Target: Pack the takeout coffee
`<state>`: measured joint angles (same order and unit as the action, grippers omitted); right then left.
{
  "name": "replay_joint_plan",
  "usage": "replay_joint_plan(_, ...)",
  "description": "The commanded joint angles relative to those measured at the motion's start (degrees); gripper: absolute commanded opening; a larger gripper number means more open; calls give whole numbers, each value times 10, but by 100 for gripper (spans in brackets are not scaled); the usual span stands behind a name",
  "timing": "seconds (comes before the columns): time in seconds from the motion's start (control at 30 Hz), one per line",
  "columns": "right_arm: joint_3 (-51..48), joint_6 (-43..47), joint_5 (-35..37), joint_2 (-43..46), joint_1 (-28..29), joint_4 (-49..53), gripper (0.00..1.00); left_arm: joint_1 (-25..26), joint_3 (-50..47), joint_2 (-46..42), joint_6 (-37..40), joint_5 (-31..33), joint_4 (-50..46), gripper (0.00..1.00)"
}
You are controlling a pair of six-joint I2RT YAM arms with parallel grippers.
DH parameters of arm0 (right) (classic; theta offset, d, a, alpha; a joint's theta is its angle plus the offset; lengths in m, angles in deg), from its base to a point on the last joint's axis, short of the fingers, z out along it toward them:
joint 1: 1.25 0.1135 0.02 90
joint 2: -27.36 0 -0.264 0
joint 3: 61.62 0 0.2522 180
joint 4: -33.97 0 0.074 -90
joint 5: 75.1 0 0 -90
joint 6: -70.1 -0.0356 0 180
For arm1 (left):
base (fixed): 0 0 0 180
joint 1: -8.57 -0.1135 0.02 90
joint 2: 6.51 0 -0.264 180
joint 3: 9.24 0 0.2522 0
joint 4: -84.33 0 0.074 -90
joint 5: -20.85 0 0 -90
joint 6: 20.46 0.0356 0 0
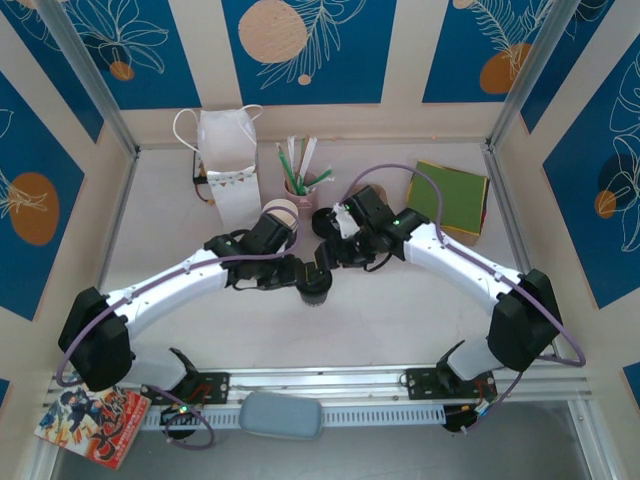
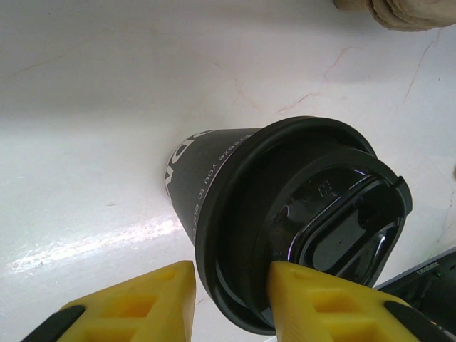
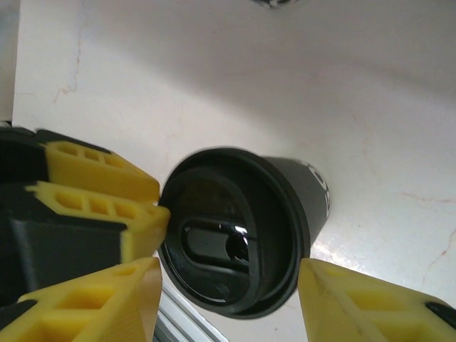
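Observation:
The takeout coffee is a dark cup with white lettering and a round black lid, standing mid-table. In the left wrist view the coffee fills the frame, and my left gripper is shut on the lid's rim, one yellow finger outside it and the other on the lid's top. In the top view that gripper reaches the cup from the left. My right gripper is open, its fingers on either side of the coffee and clear of it. From above, the right gripper hangs over the cup from the right.
A tall white paper bag stands at the back left. A lidless cup and a loose black lid sit just behind the grippers. A cup of straws and a green napkin box stand further back.

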<state>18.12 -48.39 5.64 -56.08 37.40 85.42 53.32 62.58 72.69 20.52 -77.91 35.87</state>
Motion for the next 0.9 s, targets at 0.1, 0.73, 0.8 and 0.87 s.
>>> replay_joint_plan(0.1, -39, 10, -22, 11, 9, 19, 54, 7, -12, 28, 12, 23, -40, 33)
replay_joint_plan(0.73, -87, 12, 5, -11, 17, 8, 47, 9, -13, 26, 10, 22, -40, 34)
replay_joint_plan(0.8, -74, 11, 2, -7, 15, 11, 48, 9, -3, 24, 12, 23, -45, 36)
replay_joint_plan(0.87, -59, 10, -2, -6, 14, 16, 49, 9, 8, 24, 15, 26, -52, 37)
